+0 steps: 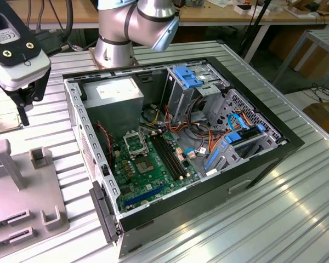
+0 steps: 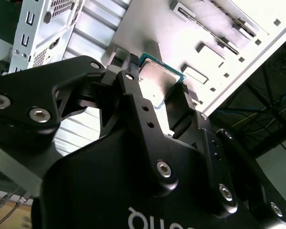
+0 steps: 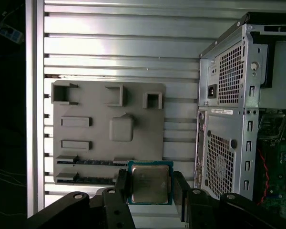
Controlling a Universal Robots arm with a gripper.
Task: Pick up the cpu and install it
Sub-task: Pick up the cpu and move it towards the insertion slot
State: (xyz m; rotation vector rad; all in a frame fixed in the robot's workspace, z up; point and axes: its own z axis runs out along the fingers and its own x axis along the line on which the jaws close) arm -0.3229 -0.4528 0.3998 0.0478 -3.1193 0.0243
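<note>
Half done, at a guess: in the first wrist view, cpu (image 3: 150, 183) clamped between the fingers of the gripper (image 3: 151, 187), over an edge of the grey tray (image 3: 86, 102). Likewise clenched on cpu (image 2: 158, 82) in the second wrist view. In the exterior view, silver-framed socket (image 1: 134, 143) bare, well apart toward the exterior view's right; install not yet done. Open case (image 1: 208, 200) walls close around it, free room above.

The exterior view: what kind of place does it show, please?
Probably a robotics lab or workshop: a robot arm stands on a slatted metal table beside an open computer case, its gripper holds a cpu, and cluttered workbenches stand behind.
</note>
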